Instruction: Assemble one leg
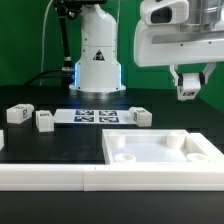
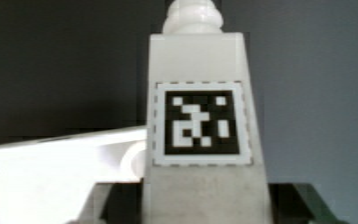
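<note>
My gripper [image 1: 187,84] hangs high at the exterior view's right, above the table, and is shut on a leg [image 1: 187,91], a small white post. In the wrist view the leg [image 2: 202,110] fills the middle, with its black-and-white tag facing the camera and a round peg at its far end. The gripper [image 2: 202,205] clamps the leg's near end, with a dark finger on each side. The large white square panel [image 1: 165,150] with corner sockets lies flat on the table below the gripper. Part of it shows in the wrist view [image 2: 51,160].
Three loose white legs lie on the black table: two at the exterior view's left [image 1: 17,114] [image 1: 44,120] and one near the middle [image 1: 139,116]. The marker board [image 1: 95,116] lies between them. The robot base [image 1: 97,60] stands behind. A white rail [image 1: 60,178] runs along the front.
</note>
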Motion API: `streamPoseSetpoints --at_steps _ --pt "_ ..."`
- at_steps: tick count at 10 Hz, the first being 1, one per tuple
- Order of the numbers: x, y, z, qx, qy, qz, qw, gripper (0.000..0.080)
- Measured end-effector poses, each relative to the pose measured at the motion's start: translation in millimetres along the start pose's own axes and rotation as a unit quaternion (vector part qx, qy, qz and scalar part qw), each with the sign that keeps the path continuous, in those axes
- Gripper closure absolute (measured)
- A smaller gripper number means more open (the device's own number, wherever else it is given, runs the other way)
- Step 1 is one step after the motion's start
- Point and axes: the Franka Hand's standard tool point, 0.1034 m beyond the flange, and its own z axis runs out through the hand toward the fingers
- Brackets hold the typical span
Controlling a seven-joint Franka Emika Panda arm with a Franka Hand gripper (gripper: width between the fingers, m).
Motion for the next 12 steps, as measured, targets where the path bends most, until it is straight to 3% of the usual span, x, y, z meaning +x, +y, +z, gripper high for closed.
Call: streamPoseSetpoints --at_steps 3,4,7,9,12 --pt "6.5 1.6 10.0 0.006 0.127 -0.013 0.992 0.0508" --pt "17.3 3.4 9.1 0.006 0.170 -0.024 0.985 0.0508" --pt "46.3 5.9 -14.8 0.014 0.262 -0.031 0.964 0.0508" --pt "51.9 -2.7 -26.2 0.022 0.315 -0.037 0.948 0.0508" --pt "52.0 -3.6 -22.4 0.028 0.397 -0.043 0.916 0.0508"
